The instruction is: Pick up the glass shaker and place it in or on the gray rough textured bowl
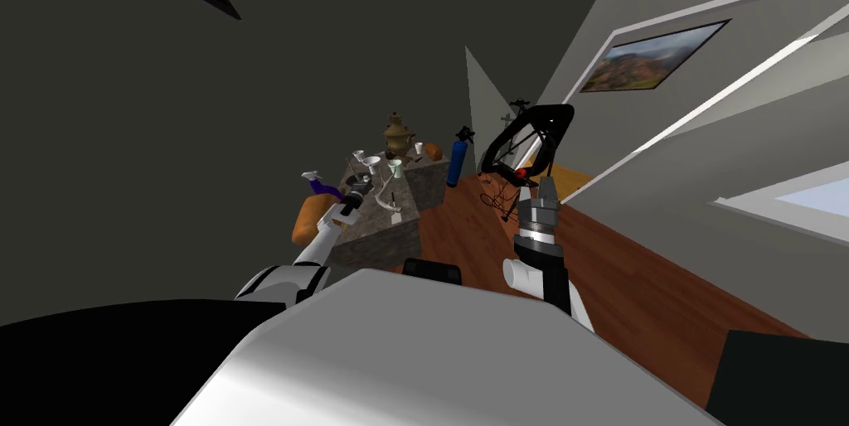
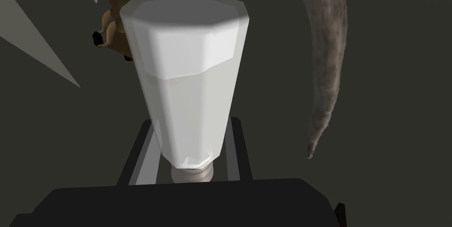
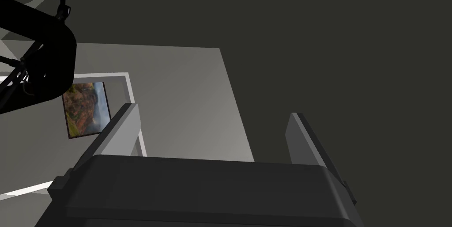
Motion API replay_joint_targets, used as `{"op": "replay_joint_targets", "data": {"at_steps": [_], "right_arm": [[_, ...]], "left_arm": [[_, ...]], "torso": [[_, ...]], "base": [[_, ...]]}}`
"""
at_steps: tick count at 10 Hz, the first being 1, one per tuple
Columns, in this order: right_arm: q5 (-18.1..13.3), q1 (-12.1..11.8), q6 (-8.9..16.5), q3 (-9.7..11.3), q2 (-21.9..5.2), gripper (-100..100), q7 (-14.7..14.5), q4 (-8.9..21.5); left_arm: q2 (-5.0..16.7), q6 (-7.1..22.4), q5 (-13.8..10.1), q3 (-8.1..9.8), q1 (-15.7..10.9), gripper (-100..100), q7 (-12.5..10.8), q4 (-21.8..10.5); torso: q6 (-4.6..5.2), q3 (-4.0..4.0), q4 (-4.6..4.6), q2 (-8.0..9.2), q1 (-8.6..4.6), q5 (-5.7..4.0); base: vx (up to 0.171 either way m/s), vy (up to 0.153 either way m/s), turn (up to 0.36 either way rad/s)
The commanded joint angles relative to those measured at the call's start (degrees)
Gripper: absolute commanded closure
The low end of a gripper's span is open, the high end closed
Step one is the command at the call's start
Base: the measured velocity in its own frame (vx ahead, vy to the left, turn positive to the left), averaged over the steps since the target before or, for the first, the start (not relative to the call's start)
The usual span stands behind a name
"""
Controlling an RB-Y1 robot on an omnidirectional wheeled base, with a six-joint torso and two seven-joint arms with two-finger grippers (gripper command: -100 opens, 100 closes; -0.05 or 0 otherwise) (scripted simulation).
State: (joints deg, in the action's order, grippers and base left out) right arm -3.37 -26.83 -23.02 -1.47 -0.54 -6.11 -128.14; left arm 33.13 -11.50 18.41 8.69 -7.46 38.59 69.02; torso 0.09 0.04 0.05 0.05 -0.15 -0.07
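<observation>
at the table (image 1: 390,234), left gripper (image 2: 192,122) tight around shaker (image 2: 190,83), right gripper (image 3: 212,109) fingers apart

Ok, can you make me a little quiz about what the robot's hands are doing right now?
1. True or false: the left gripper has its fingers pressed on the sides of the glass shaker.
2. Pick one. The right gripper is: A) open, with nothing between its fingers; B) shut on a cup; C) shut on a spoon.
3. In a word: what colour is the cylinder standing beside the table?

Key: 1 true. 2 A. 3 blue.
</observation>
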Motion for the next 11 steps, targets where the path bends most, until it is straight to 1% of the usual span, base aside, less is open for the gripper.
{"op": "replay_joint_targets", "data": {"at_steps": [1,2,5,7,8,11], "right_arm": [[0.0,0.0,0.0,0.0,0.0,0,0.0,0.0],[0.0,0.0,0.0,0.0,0.0,0,0.0,0.0],[0.0,0.0,0.0,0.0,0.0,0,0.0,0.0],[0.0,0.0,0.0,0.0,0.0,0,0.0,0.0],[0.0,0.0,0.0,0.0,0.0,0,0.0,0.0],[0.0,0.0,0.0,0.0,0.0,0,0.0,0.0]], "left_arm": [[2.6,0.5,-2.8,-0.40,-1.5,100,0.2,-1.6],[2.6,0.5,-2.8,-0.40,-1.5,100,0.2,-1.6],[6.6,1.9,-8.0,-1.43,-3.4,100,1.0,-4.0],[9.2,2.9,-11.5,-2.47,-4.6,100,1.7,-5.8],[9.2,2.9,-11.9,-2.47,-4.6,100,1.7,-5.8],[12.7,4.7,-17.5,-4.53,-6.2,100,2.8,-9.0]], "torso": [[0.00,0.00,0.00,0.00,0.00,0.00],[-0.08,0.06,0.02,0.10,0.05,0.00],[-0.11,0.10,0.04,0.18,0.15,0.05],[-0.09,0.13,0.04,0.23,0.19,0.08],[-0.08,0.14,0.05,0.25,0.17,0.07],[-0.15,0.08,0.02,0.15,0.24,0.11]], "base": [[-0.046,-0.015,-0.169],[-0.036,-0.008,-0.025],[-0.054,-0.004,-0.139],[-0.072,-0.001,-0.165],[-0.041,0.001,-0.058],[-0.040,0.003,-0.125]]}}
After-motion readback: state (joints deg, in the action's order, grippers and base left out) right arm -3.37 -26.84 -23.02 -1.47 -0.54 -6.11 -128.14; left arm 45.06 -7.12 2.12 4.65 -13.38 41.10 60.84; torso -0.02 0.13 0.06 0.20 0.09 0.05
